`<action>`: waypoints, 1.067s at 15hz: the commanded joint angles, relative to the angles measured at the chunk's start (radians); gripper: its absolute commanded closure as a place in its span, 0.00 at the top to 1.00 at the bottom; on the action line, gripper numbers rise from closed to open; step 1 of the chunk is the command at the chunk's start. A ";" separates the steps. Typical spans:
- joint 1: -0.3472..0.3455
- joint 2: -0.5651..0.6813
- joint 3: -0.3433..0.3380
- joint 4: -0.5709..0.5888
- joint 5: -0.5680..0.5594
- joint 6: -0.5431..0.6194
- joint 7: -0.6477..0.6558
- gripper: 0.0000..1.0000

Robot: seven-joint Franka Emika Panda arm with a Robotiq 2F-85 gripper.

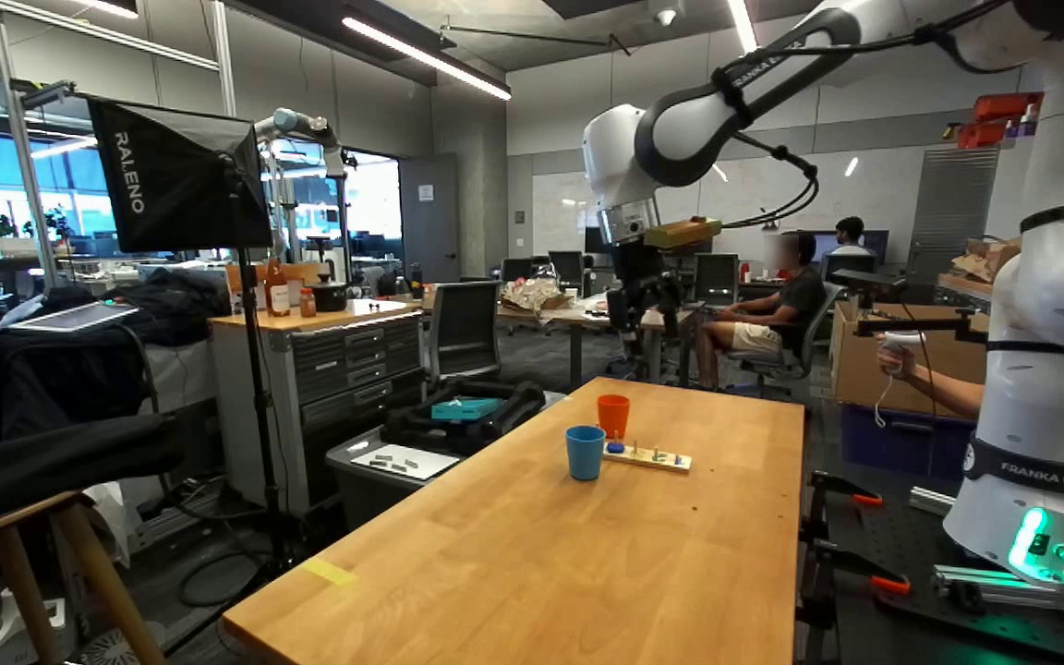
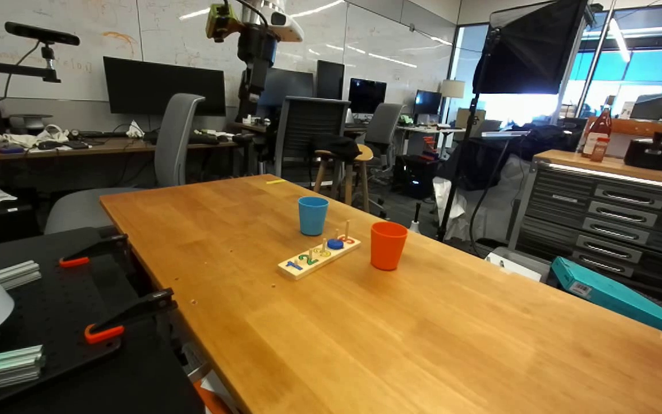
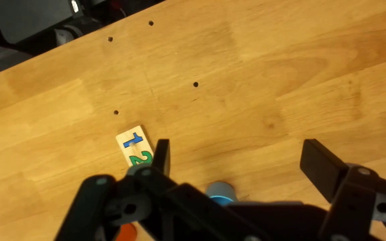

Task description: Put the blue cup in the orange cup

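Observation:
The blue cup (image 1: 585,454) stands upright on the table, and it also shows in an exterior view (image 2: 312,218). The orange cup (image 1: 613,417) stands upright a short way from it, apart from it, also seen in an exterior view (image 2: 388,247). My gripper (image 3: 236,157) is open and empty, held well above the table. It also shows high in both exterior views (image 1: 650,337) (image 2: 249,103). In the wrist view the blue cup (image 3: 221,190) is partly hidden behind the gripper's linkage. There the orange cup (image 3: 127,233) shows only a small part at the bottom edge.
A wooden number peg board (image 2: 315,260) with a blue ring lies on the table (image 1: 532,563) close to both cups. It shows partly in the wrist view (image 3: 133,142). Clamps (image 2: 104,333) grip the table edge on the robot's side. A softbox lamp (image 1: 181,175) stands beyond the table.

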 commanded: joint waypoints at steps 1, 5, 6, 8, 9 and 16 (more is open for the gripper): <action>0.077 0.226 -0.078 0.247 0.031 -0.114 0.000 1.00; 0.133 0.389 -0.124 0.447 0.026 -0.208 -0.132 1.00; 0.145 0.425 -0.133 0.497 0.021 -0.221 -0.154 1.00; 0.167 0.495 -0.148 0.595 0.014 -0.220 -0.187 1.00; 0.174 0.517 -0.155 0.628 0.022 -0.203 -0.196 1.00; 0.194 0.498 -0.184 0.574 0.044 -0.137 -0.177 1.00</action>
